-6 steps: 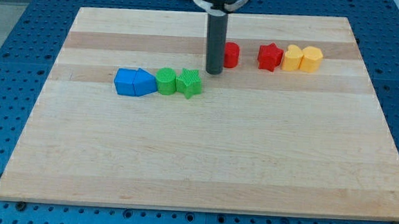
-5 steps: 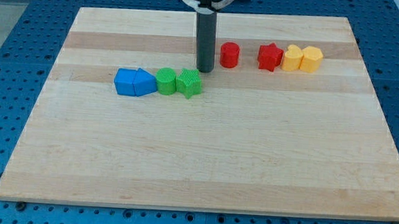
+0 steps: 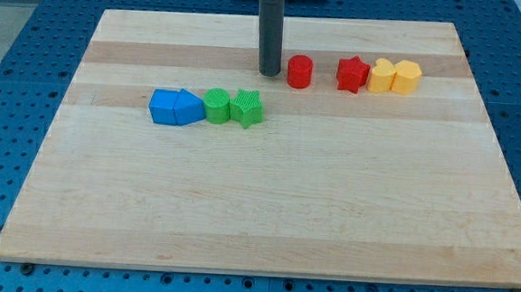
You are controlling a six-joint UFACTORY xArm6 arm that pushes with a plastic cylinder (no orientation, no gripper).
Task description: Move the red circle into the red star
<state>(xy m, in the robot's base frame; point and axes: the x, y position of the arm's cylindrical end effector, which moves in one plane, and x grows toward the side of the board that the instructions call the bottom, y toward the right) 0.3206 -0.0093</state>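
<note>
While rod's top is cut off | my tip (image 3: 269, 73) just left of red circle (image 3: 300, 71) | no claw shows

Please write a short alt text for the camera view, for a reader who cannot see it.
My tip stands just left of the red circle, with the red star farther right, touching two yellow blocks. Upper left on the wooden board, two blue blocks, a green circle and a green star form a row.

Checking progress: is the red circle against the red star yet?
Not yet. Bare wood shows between the red circle block and red star block.
</note>
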